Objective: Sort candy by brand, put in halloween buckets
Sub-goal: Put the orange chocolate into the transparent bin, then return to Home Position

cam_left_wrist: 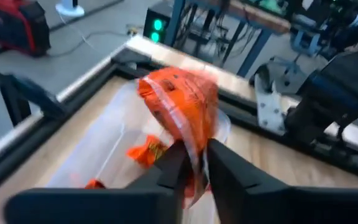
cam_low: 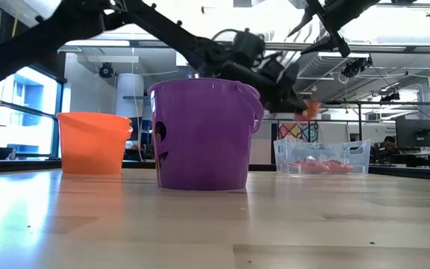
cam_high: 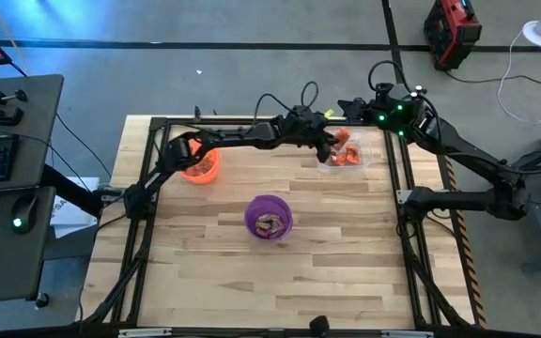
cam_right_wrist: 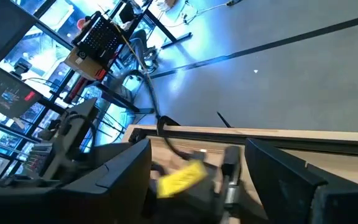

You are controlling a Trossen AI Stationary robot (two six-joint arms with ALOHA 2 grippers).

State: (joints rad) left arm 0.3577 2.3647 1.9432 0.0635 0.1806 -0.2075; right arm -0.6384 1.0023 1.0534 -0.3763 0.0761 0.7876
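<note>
Low view: nearest on the surface [cam_low: 215,224] stands the purple bucket [cam_low: 202,134], with the orange bucket [cam_low: 93,142] behind and a clear tub [cam_low: 321,157] of candy farther back. Left wrist view: the left end effector [cam_left_wrist: 195,163] pinches an orange wrapper [cam_left_wrist: 180,104] above the tub; its print is too blurred to read. At the far right corner, the right end effector [cam_right_wrist: 197,163] waits, fingers spread.
</note>
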